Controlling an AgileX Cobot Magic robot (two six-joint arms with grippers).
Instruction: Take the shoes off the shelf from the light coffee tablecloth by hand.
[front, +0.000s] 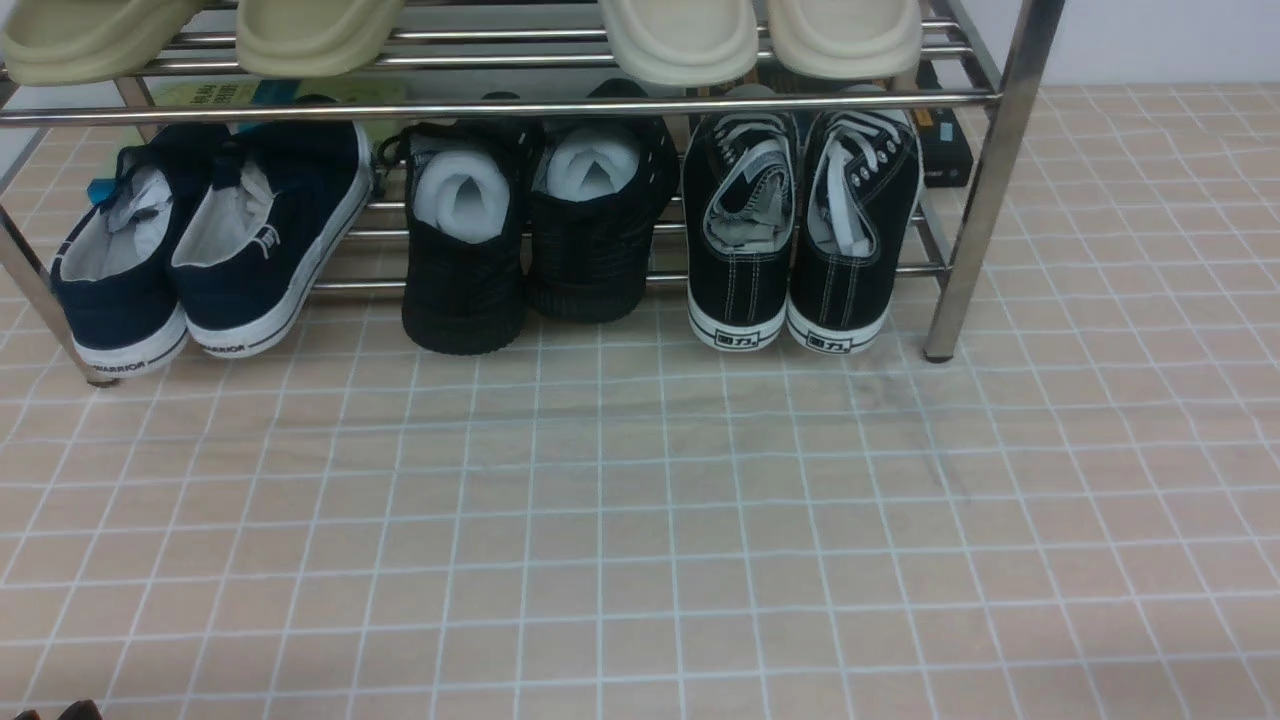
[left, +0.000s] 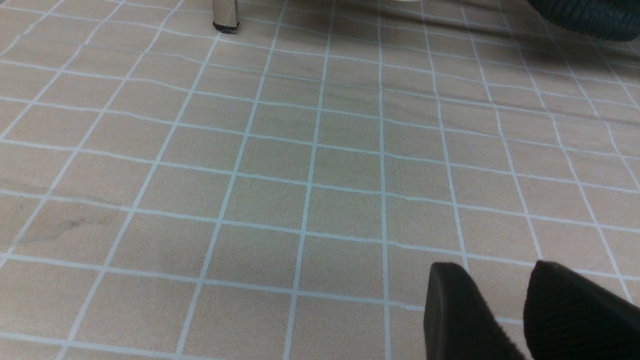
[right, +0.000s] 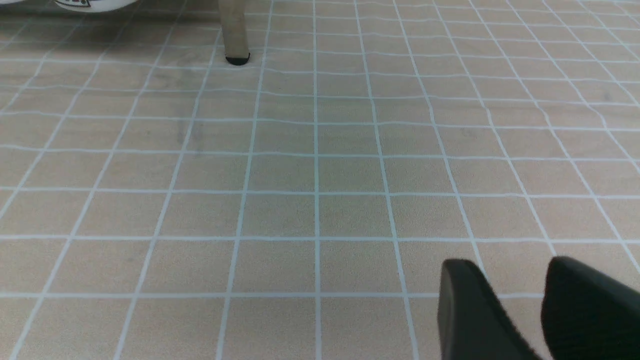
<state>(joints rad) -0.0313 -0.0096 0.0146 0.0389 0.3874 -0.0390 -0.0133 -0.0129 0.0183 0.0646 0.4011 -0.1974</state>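
The shoes (front: 790, 230), black canvas sneakers with white laces, stand heels toward me at the right end of the chrome shelf's (front: 985, 180) lower tier. Their heels overhang onto the light coffee tablecloth (front: 640, 520). In the right wrist view, a white heel edge of the shoes (right: 95, 4) shows beside a shelf leg (right: 235, 30). My right gripper (right: 507, 267) hangs open over bare cloth, well short of the shelf. My left gripper (left: 492, 270) is also open and empty over the cloth, with another shelf leg (left: 225, 15) far ahead.
Navy white-soled slip-ons (front: 200, 250) sit at the lower tier's left end. All-black shoes stuffed with white foam (front: 530, 230) stand in the middle. Cream slippers (front: 680, 35) rest on the upper bars. A black box (front: 945, 140) lies behind the shelf's right end.
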